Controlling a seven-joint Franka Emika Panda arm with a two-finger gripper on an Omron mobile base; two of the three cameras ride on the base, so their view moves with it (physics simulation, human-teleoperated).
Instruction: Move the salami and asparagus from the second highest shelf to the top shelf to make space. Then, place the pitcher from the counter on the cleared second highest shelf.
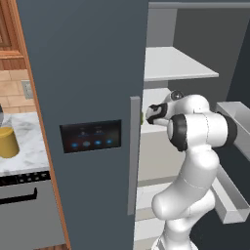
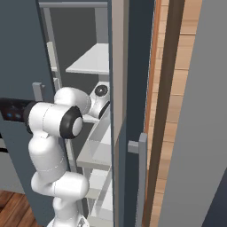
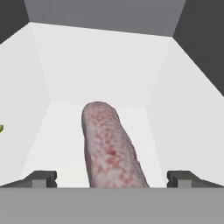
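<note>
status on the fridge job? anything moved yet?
Nothing looks done. The pitcher sits on the counter, and the top shelf looks bare. In hand: the open gripper straddles the salami lying on a shelf, not yet gripped. Left: salami, asparagus, then the pitcher.

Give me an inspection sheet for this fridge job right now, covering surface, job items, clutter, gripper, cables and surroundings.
Surface: second highest shelf, white, salami lying on it; top shelf bare where it shows.
Job's things: salami lies lengthwise between the fingertips, not gripped; a green sliver at the left edge of the hand view may be the asparagus, too little shows to tell; pitcher stands on the counter.
Clutter: nothing seen.
Grippers: gripper open, tips either side of the salami.
Cables: nothing seen.
Surroundings: fridge door with a dark panel, door bins, wooden trim.
</note>
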